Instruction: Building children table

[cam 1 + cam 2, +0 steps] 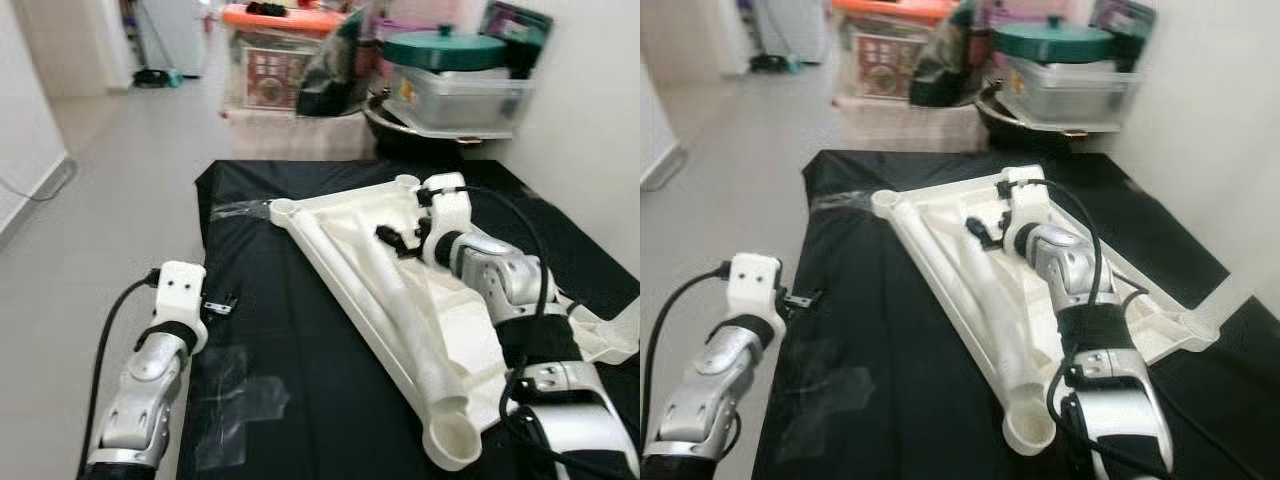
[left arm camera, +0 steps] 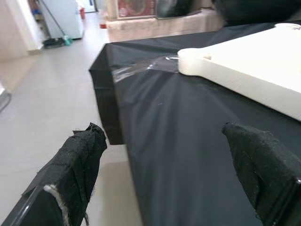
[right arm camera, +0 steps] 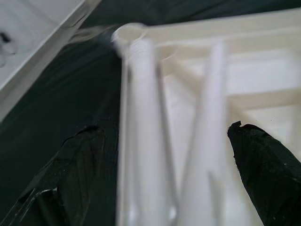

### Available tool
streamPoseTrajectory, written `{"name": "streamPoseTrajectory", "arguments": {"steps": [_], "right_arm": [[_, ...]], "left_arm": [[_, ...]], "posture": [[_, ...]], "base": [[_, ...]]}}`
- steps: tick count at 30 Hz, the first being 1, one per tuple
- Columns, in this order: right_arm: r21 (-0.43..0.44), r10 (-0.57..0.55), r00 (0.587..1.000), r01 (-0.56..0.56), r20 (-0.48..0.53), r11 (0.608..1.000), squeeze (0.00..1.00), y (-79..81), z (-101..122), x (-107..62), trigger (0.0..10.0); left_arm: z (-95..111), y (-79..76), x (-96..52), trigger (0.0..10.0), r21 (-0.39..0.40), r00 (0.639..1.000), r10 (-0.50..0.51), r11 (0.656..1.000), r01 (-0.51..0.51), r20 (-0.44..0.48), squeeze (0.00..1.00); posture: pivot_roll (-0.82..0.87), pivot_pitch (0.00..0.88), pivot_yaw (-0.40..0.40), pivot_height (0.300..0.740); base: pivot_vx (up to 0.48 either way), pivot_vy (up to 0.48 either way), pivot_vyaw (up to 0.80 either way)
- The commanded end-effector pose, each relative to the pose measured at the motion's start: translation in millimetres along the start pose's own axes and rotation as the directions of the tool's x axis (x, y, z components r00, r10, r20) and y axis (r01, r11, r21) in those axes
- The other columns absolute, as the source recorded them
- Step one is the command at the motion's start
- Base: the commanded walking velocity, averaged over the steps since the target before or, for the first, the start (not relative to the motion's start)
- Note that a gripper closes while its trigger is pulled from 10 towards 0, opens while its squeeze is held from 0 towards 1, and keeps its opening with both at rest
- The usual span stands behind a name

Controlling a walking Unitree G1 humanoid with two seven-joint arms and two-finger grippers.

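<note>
Two white legs (image 1: 400, 300) on upturned tabletop (image 1: 330, 215), right end effector (image 1: 400, 240) spread above.

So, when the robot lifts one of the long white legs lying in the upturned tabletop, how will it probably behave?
The white leg looks like a stiff plastic tube, so it should not bend. Being round, it may roll once freed from the upturned tabletop. Its smooth surface could slip between the open right pincer fingers, so a firm grip seems wise.

no readable text anywhere, red-patterned box (image 1: 268, 72) print (too blurred to read)
</note>
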State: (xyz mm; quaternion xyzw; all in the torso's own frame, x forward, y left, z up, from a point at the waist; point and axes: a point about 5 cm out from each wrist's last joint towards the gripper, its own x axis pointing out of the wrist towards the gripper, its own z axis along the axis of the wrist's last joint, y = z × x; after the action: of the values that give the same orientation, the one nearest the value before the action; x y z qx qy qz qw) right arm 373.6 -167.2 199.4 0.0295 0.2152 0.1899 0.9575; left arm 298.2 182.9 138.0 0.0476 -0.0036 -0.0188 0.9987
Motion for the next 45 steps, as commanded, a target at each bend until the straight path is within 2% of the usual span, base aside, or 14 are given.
{"name": "streamPoseTrajectory", "arguments": {"steps": [1,8,15,19,24,27,31,32,37,45], "right_arm": [[0.007,0.02,0.999,-0.019,-0.037,1.0,0.0,-1.5,1,-0.6,10.0],[-0.084,-0.044,0.992,0.034,-0.122,0.996,0.0,-15.8,-10,4.2,10.0],[-0.125,-0.039,0.982,0.015,-0.184,0.992,0.0,-15.5,-17,5.6,10.0],[-0.12,0.021,0.965,-0.054,-0.262,0.991,0.0,-5.5,-32,9.9,10.0],[-0.085,0.02,0.961,-0.045,-0.274,0.995,0.0,-4.8,-37,12.9,10.0],[-0.048,0.06,0.952,-0.078,-0.301,0.996,0.0,3.8,-44,15.5,10.0],[-0.041,0.076,0.943,-0.095,-0.325,0.995,0.0,5.7,-52,16.2,10.0],[-0.041,0.079,0.941,-0.098,-0.328,0.994,0.0,5.7,-56,15.8,0.0],[-0.068,0.097,0.935,-0.127,-0.34,0.99,0.0,9.2,-66,13.1,0.0],[-0.116,0.118,0.937,-0.164,-0.328,0.98,0.0,14.3,-69,11.8,0.0]], "left_arm": [[-6,-2.3,-1.3,10.0,0.006,1.0,-0.005,1.0,0.005,-0.024,0.0],[-5,-1.2,-1.6,10.0,0.012,1.0,0.0,1.0,0.0,-0.024,0.0],[-5,-0.4,-1.9,10.0,0.016,1.0,0.007,1.0,-0.006,-0.024,0.0],[-5,-1.0,-1.7,10.0,0.017,1.0,0.006,1.0,-0.005,-0.026,0.0],[-5,-1.7,-1.4,10.0,0.018,1.0,0.005,1.0,-0.004,-0.027,0.0],[-7,-1.5,-1.2,10.0,0.025,0.999,0.01,1.0,-0.009,-0.036,0.0],[-9,-1.1,-1.5,10.0,0.034,0.999,0.011,0.999,-0.009,-0.048,0.0],[-9,-0.8,-1.5,10.0,0.039,0.999,0.013,0.999,-0.011,-0.05,0.0],[-10,0.4,-1.3,10.0,0.044,0.998,0.02,0.999,-0.017,-0.051,0.0],[-11,-0.6,-1.4,10.0,0.051,0.998,0.019,0.999,-0.016,-0.057,0.0]], "posture": [[0.03,0.0,-0.104,0.74],[0.04,0.0,-0.115,0.74],[0.05,0.0,-0.117,0.74],[0.04,0.0,-0.122,0.74],[0.05,0.0,-0.127,0.74],[0.05,0.0,-0.129,0.74],[0.05,0.0,-0.129,0.74],[0.05,0.0,-0.134,0.74],[0.05,0.0,-0.136,0.74],[0.05,0.0,-0.134,0.74]], "base": [[0.0,0.0,0.0],[0.0,0.0,0.0],[0.0,0.0,0.0],[0.0,0.0,0.0],[0.0,0.0,0.0],[0.0,0.0,0.0],[0.0,0.0,0.0],[0.0,0.0,0.0],[0.0,0.0,0.0],[0.0,0.0,0.0]]}}
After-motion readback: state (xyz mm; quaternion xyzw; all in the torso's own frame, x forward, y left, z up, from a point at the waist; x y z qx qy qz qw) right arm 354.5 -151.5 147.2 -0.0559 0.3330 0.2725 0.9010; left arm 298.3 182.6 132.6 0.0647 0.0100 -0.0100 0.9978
